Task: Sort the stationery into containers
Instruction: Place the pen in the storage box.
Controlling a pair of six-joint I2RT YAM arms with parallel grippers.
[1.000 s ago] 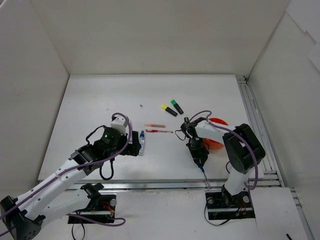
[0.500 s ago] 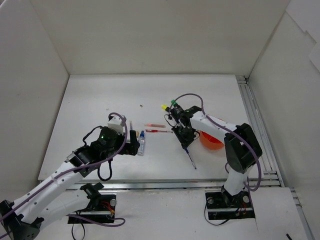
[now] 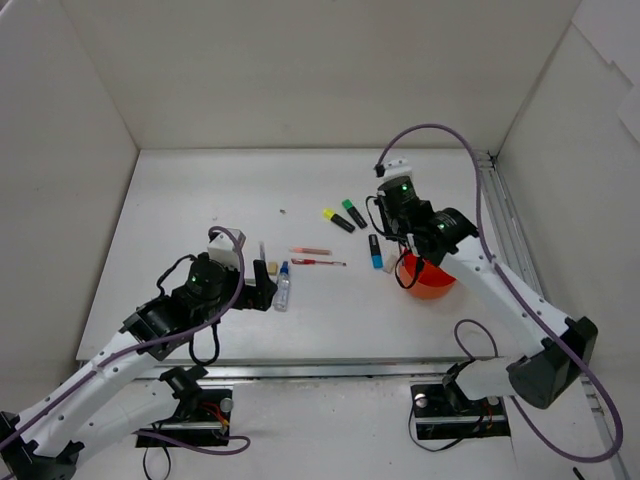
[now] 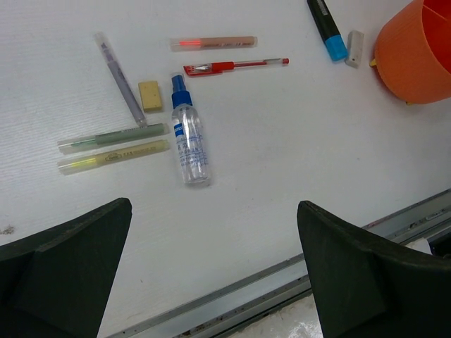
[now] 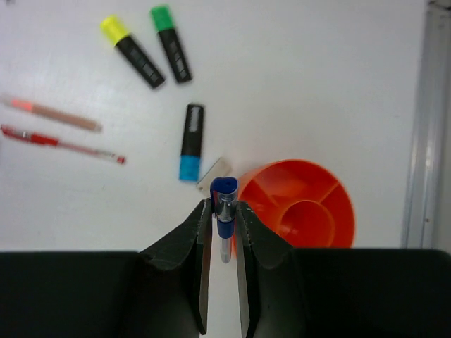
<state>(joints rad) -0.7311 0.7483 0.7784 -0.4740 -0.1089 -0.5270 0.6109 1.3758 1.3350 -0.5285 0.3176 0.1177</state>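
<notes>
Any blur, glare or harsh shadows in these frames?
Top view: even light, soft shadows, no glare. Left wrist: bottle sharp, left claw dark and soft-edged. Right wrist: held pen fairly clear, pot and table items blurred; right claw blacks out the bottom.

Robot lab test cell
Plain white panels (image 3: 300, 70) wall in a white table (image 3: 200, 200); aluminium rails (image 3: 505, 230) edge it, and two cabled arms (image 3: 505, 295) stand bolted on black base plates (image 3: 455, 415) at its near edge.
</notes>
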